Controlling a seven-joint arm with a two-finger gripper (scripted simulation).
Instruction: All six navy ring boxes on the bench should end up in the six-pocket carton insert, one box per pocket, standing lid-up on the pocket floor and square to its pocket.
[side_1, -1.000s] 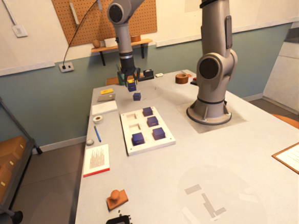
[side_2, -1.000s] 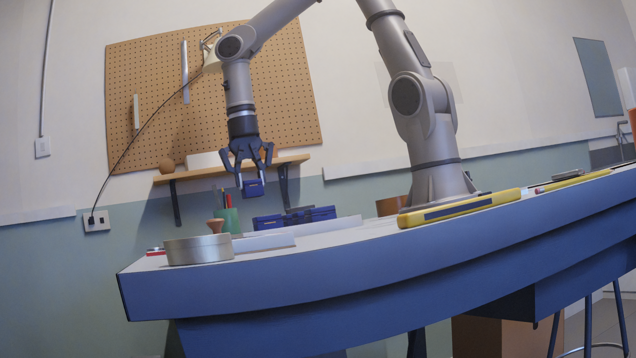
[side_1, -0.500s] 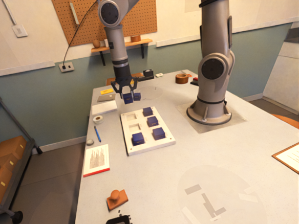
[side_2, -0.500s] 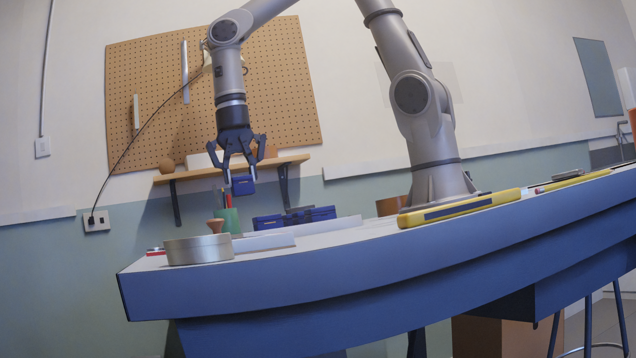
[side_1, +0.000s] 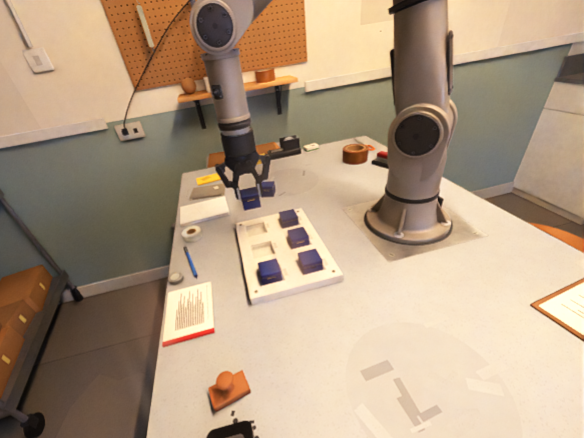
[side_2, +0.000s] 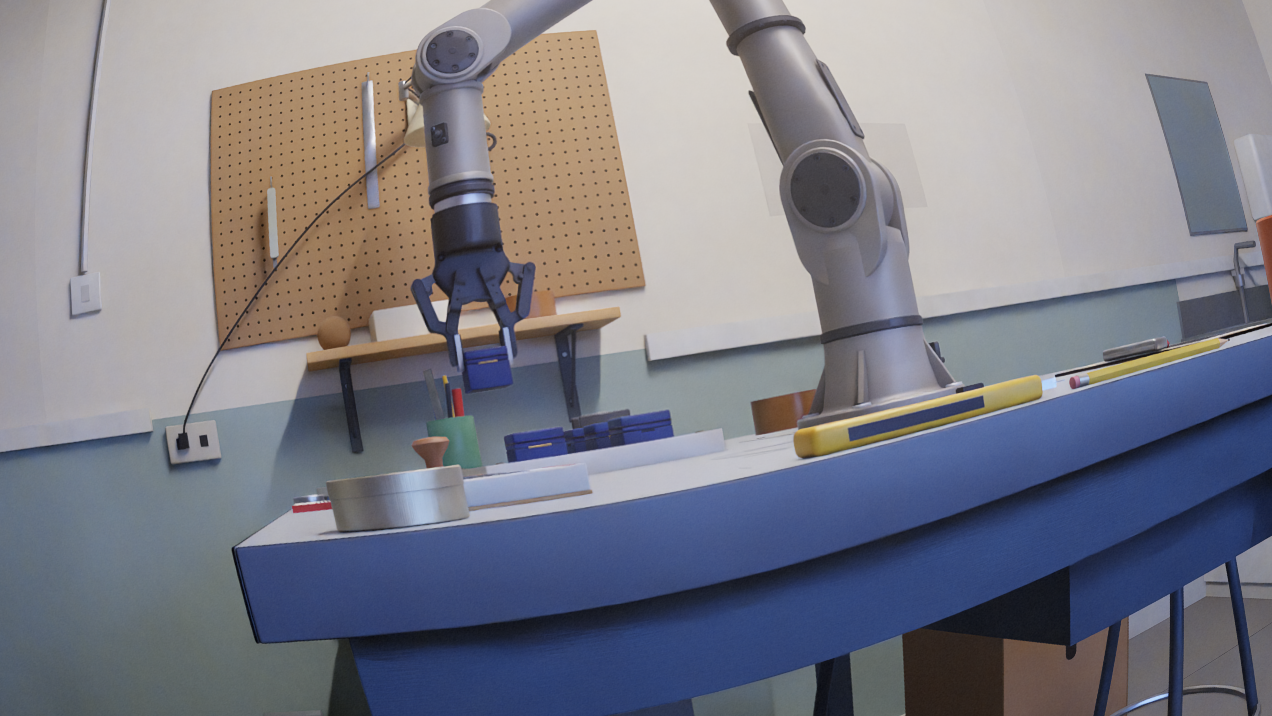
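Observation:
Partly hidden behind the gripper's fingers, one navy ring box (side_1: pixel 267 188) sits on the bench beyond the carton insert. Another navy ring box (side_1: pixel 249 198) (side_2: pixel 487 368) is held lid-up in my closed gripper (side_1: pixel 245 186) (side_2: pixel 482 349), in the air above the bench just beyond the insert's far left corner. The white six-pocket carton insert (side_1: pixel 286 253) (side_2: pixel 614 452) lies flat on the bench. Several of its pockets hold navy boxes: all three on the right (side_1: pixel 288 218) (side_1: pixel 298 237) (side_1: pixel 310 261) and the near left one (side_1: pixel 268 271). The two far left pockets (side_1: pixel 256 228) (side_1: pixel 263 248) are empty.
A green pen cup (side_2: pixel 454 438) stands at the far side. Left of the insert lie a white pad (side_1: pixel 203 210), a tape roll (side_1: pixel 191 233), a blue pen (side_1: pixel 190 261) and a printed sheet (side_1: pixel 189 312). The arm's base (side_1: pixel 409 220) stands right of the insert.

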